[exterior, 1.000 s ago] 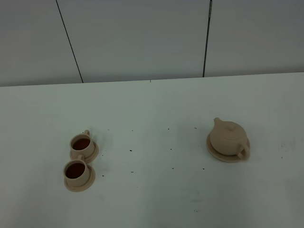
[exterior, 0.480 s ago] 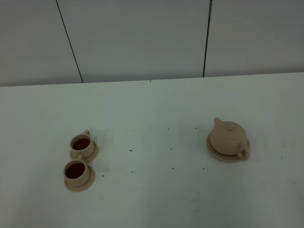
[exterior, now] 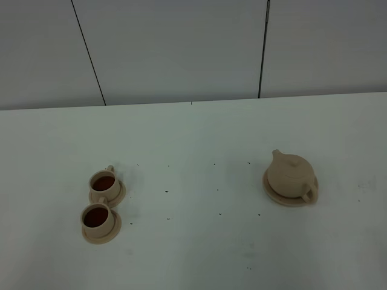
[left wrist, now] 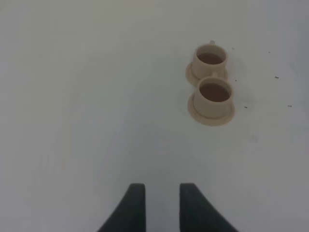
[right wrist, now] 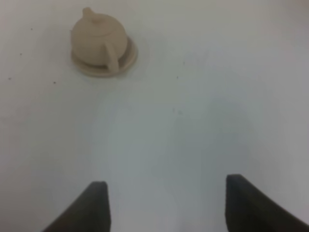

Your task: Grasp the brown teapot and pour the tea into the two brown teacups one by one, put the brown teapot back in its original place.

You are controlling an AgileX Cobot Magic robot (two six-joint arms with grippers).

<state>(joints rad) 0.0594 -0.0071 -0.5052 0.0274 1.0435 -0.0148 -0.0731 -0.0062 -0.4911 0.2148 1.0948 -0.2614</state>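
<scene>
The brown teapot (exterior: pixel 291 175) sits upright on its flat round clay disc (exterior: pixel 269 191) at the right of the table; both also show in the right wrist view, the teapot (right wrist: pixel 98 35) on the disc (right wrist: pixel 129 58). The two brown teacups (exterior: pixel 104 183) (exterior: pixel 97 217) stand on small saucers at the left, both holding dark tea; the left wrist view shows them too (left wrist: pixel 209 57) (left wrist: pixel 214 94). My left gripper (left wrist: pixel 158 205) has its fingers close together, with a narrow gap, holding nothing, well short of the cups. My right gripper (right wrist: pixel 166 205) is open wide and empty, well back from the teapot.
The white table (exterior: pixel 199 241) carries small dark specks between the cups and the teapot. A grey panelled wall (exterior: pixel 181 48) stands behind the far edge. Neither arm shows in the exterior high view.
</scene>
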